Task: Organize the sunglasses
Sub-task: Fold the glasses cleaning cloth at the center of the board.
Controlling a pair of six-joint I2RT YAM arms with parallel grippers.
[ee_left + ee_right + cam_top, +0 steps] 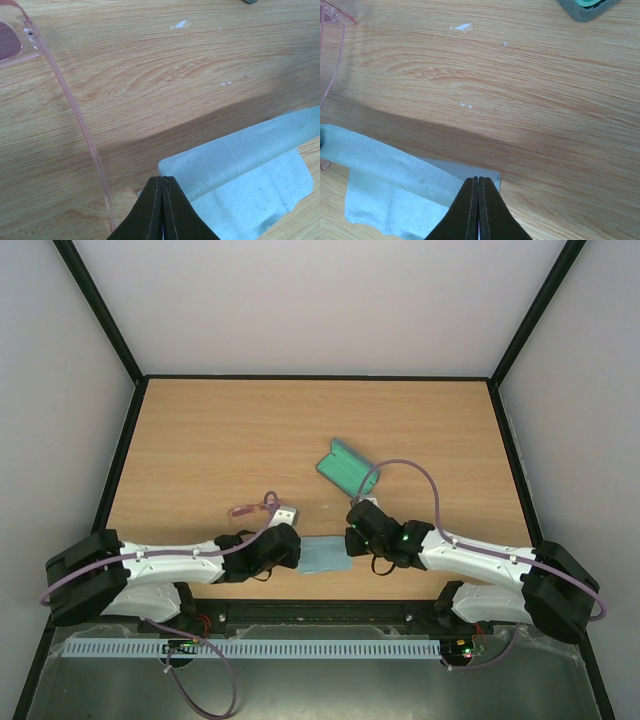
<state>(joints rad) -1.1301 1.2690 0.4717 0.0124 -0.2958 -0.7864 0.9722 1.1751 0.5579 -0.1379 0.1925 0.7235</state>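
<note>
The task is looking to be at an early stage; the sunglasses [255, 508] are lying loose on the table [200, 430], just beyond the left pincer [161, 182] and well apart from the case [343, 466], with one slender pink arm showing unfolded in the left wrist view; nothing is sitting in the case, which is lying further back near the middle of the table and appears to be open, though the right wrist view is catching only a corner of it; both arms are occupying themselves with the light blue cloth [322, 555] instead, which is spanning the gap between them at the near edge; the left pincer is closing tightly, fingers pressed together, on what seems to be one corner of the cloth, and the right pincer [478, 182] is doing the same at the opposite corner, so the cloth is creasing into a ridge between them; judging from this, the glasses are waiting to be folded and placed in the case, the cloth is waiting to be dealt with, and the case, if open, is needing to be shut.
</note>
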